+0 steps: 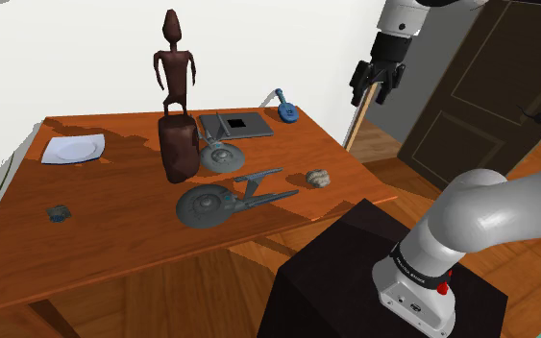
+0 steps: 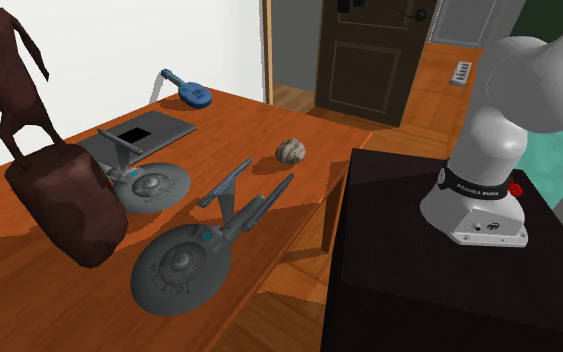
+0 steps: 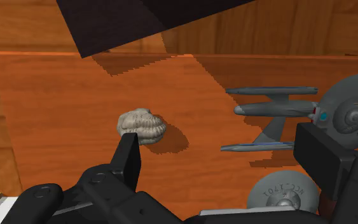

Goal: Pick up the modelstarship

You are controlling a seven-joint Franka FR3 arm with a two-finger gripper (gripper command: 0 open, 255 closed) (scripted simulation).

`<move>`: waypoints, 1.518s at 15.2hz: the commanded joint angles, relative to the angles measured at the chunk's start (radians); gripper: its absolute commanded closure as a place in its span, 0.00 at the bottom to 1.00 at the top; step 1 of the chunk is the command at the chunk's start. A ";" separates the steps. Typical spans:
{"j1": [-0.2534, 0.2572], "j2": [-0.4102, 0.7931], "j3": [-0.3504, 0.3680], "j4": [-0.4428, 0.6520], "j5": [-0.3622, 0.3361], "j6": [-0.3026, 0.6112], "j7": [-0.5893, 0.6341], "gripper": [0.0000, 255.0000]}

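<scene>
Two models read NCC 1701 (large starship (image 3: pixel 276 109), small starship (image 3: pixel 284 191)) before the wide-spread, empty pincer (image 3: pixel 219 135).

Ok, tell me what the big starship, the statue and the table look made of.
Big starship: matte, even grey with small teal marks, plastic or painted metal; can't tell which.
Statue: dull dark reddish-brown, faceted, possibly carved wood or clay.
Table: orange-brown with grain streaks and a soft sheen, looks like varnished wood.
</scene>
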 commanded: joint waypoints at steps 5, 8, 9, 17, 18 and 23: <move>0.024 0.157 0.010 0.021 0.028 0.059 0.005 0.00; 0.041 0.279 0.017 0.046 0.050 0.097 0.006 0.00; 0.047 0.320 0.020 0.057 0.058 0.108 0.006 0.00; 0.088 0.654 0.043 0.173 0.119 0.171 -0.003 0.00; 0.092 0.696 0.047 0.192 0.126 0.176 -0.005 0.00; 0.112 0.906 0.067 0.298 0.161 0.185 -0.011 0.00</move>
